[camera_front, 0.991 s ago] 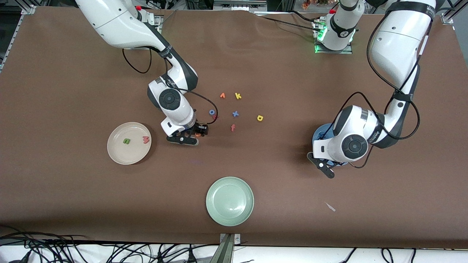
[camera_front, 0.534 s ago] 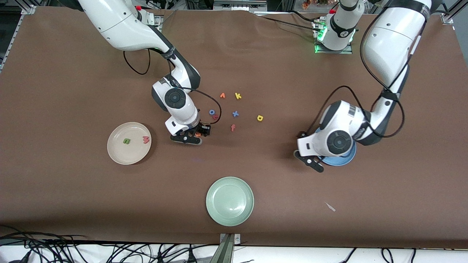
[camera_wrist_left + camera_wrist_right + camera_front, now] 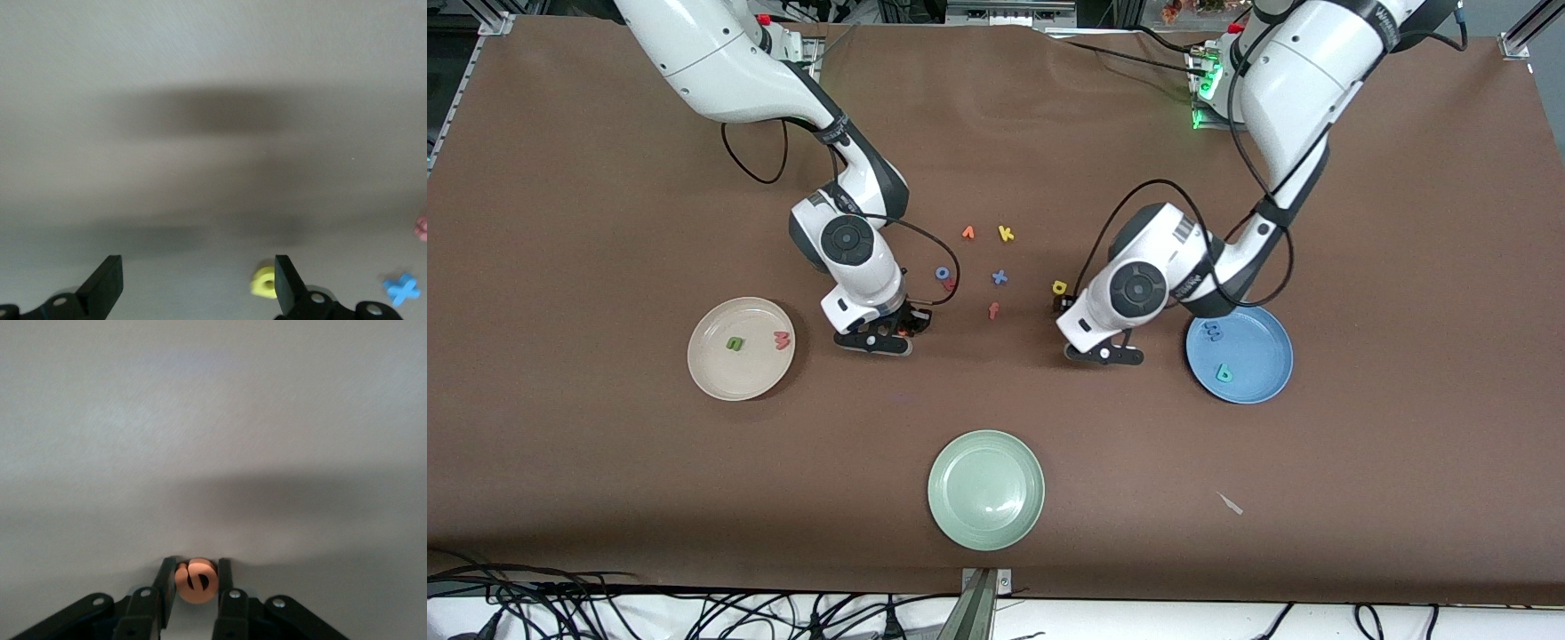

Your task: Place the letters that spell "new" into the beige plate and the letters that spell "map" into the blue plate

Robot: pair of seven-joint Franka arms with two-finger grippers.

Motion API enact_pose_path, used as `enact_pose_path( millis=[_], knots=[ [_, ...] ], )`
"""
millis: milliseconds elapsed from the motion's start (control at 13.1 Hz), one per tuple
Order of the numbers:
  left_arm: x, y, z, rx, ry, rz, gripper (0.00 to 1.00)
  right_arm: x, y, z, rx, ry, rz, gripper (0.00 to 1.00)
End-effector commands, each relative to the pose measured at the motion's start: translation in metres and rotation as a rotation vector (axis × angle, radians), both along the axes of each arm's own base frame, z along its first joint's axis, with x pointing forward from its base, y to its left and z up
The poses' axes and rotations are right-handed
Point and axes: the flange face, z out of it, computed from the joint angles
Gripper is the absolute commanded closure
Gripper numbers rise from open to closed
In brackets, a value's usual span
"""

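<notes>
My right gripper is shut on the orange e, low over the table between the beige plate and the loose letters. In the beige plate lie the green n and the pinkish-red w. The blue plate holds the blue m and the teal p. My left gripper is open, low over the table beside the yellow a, which lies just inside one fingertip.
Loose letters lie mid-table: an orange v, a yellow k, a blue x, an orange-red f and a blue o. A pale green plate sits nearer the front camera.
My left arm swung from over the blue plate to the yellow a, its gripper opening and uncovering the m and p. My right gripper closed on the orange e.
</notes>
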Motion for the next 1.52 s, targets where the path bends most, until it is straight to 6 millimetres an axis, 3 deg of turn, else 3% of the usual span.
enact_pose_path(
  millis=[0,305,534,686,915,1067,1220,1449],
  knots=[
    [-0.035,-0.018,0.001,0.035,-0.034,0.025,0.00,0.022,-0.043,0.043,-0.070,0.020,0.063,0.90],
    [-0.061,-0.043,-0.011,0.062,-0.041,-0.103,0.00,0.044,-0.150,0.098,-0.156,0.121,0.223,0.90],
    [-0.065,-0.048,-0.014,0.082,-0.071,-0.182,0.05,0.042,-0.224,0.096,-0.162,0.186,0.271,0.88],
    [-0.066,-0.050,-0.013,0.070,-0.079,-0.290,0.08,0.041,-0.230,0.095,-0.153,0.190,0.251,0.84],
    [-0.075,-0.061,-0.017,0.073,-0.090,-0.352,0.14,0.041,-0.230,0.094,-0.148,0.189,0.249,0.53],
    [-0.078,-0.063,-0.023,0.101,-0.112,-0.403,0.20,0.042,-0.230,0.095,-0.148,0.187,0.248,0.42],
    [-0.078,-0.062,-0.023,0.107,-0.109,-0.399,0.45,0.042,-0.230,0.096,-0.148,0.186,0.244,0.39],
    [-0.081,-0.064,-0.027,0.105,-0.106,-0.394,0.48,0.046,-0.229,0.101,-0.147,0.175,0.240,0.36]
  ],
)
